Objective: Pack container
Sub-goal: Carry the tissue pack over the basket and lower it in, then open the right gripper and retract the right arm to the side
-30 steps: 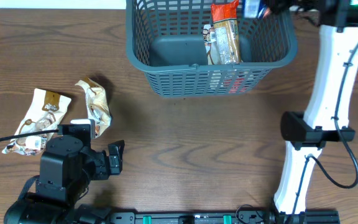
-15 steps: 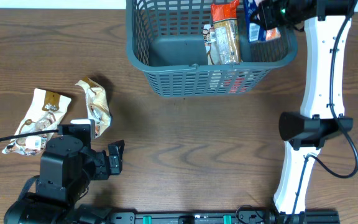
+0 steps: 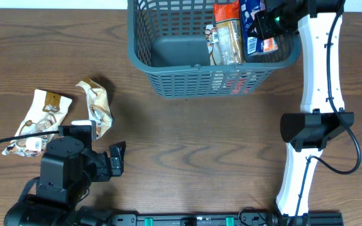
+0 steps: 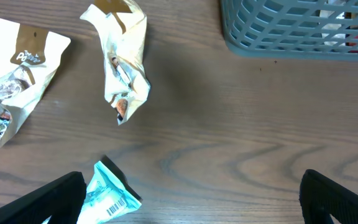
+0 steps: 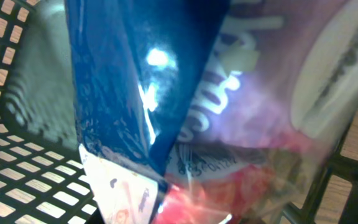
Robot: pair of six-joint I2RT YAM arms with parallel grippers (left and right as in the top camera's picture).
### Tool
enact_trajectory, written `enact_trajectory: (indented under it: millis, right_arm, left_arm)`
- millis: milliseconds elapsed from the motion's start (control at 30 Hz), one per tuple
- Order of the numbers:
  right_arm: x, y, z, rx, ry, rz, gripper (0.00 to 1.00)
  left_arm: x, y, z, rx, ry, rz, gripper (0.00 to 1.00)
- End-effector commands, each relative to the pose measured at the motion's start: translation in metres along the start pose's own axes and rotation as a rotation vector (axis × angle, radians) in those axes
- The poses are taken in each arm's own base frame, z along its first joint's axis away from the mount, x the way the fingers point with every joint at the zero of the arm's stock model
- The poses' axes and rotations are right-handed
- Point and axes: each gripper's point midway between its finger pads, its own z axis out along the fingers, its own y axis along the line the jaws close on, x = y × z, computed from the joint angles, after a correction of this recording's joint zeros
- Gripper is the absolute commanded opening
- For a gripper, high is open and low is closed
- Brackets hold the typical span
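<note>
Basket (image 3: 193, 81) sits under and just left of the right gripper (image 3: 270, 17), well ahead of the left gripper (image 4: 191, 186).

Progress: partly packed.
- A brown packet (image 3: 227, 34) is already in the basket, standing left of the right gripper.
- A blue packet (image 3: 254, 25) hangs at the right gripper over the basket's right end. It fills the right wrist view with lattice behind it. The fingers are hidden, but the gripper looks clamped on the packet, so I judge it not yet released.
- Three packets are left on the table (image 3: 187, 144), all by the left gripper. A crumpled packet (image 4: 122, 68) lies ahead-left, a flat packet (image 4: 17, 74) further left, and a teal packet (image 4: 109, 196) lies just inside its left finger.

The left gripper is wide open and holding nothing.

Room:
- The basket's left half shows bare floor, so there is plenty of space for more.
- The blue packet is near the right wall and rim, with the brown packet close on the other side, so the drop slot is tight.
- Between the left gripper and the basket is bare table, and the rim is the only edge to get over.
</note>
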Motion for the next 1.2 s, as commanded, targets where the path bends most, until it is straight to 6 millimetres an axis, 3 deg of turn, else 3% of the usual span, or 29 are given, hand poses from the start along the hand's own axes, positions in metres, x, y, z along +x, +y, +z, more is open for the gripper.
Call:
enact_trajectory:
  millis: [0,33,133,200,367,533,700,767,833,967,1067,1167]
  right_arm:
    - [-0.004,0.006,-0.008,-0.005,-0.023,-0.003,0.09]
    - [-0.004,0.006,-0.008,-0.006,-0.021,-0.002,0.16]
    - [-0.003,0.006,-0.008,-0.006,-0.019,-0.002,0.23]
    - [-0.003,0.005,-0.008,-0.005,-0.020,0.000,0.39]
    - [-0.003,0.004,-0.008,-0.004,-0.021,0.002,0.60]
    - [-0.003,0.004,-0.008,-0.003,-0.021,0.002,0.65]
    - [-0.010,0.002,-0.008,0.003,-0.048,-0.004,0.79]
    - [-0.018,0.002,-0.009,0.004,-0.081,-0.011,0.96]
    - [-0.029,0.005,-0.011,-0.017,-0.129,-0.022,0.99]
    - [-0.067,0.032,-0.036,-0.166,-0.305,-0.022,0.99]
    - [-0.096,0.051,-0.071,-0.261,-0.456,-0.030,0.99]
    - [-0.114,0.056,-0.110,-0.252,-0.581,-0.053,0.99]
  left_arm:
    - [-0.002,0.002,-0.002,-0.009,-0.007,0.010,0.99]
    - [-0.002,0.002,-0.002,-0.009,-0.007,0.010,0.98]
    - [-0.002,0.002,-0.002,-0.009,-0.007,0.010,0.99]
    - [-0.002,0.002,-0.002,-0.009,-0.007,0.010,0.99]
    - [-0.002,0.002,-0.002,-0.009,-0.008,0.010,0.99]
    - [-0.002,0.002,-0.002,-0.009,-0.007,0.010,0.99]
    - [-0.002,0.002,-0.002,-0.009,-0.007,0.010,0.99]
    - [-0.002,0.002,-0.002,-0.009,-0.007,0.010,0.99]
    - [-0.002,0.002,-0.002,-0.009,-0.007,0.010,0.99]
    - [-0.002,0.002,-0.002,-0.009,-0.007,0.010,0.98]
    - [-0.002,0.002,-0.002,-0.009,-0.008,0.010,0.99]
    - [-0.002,0.002,-0.002,-0.009,-0.007,0.010,0.99]
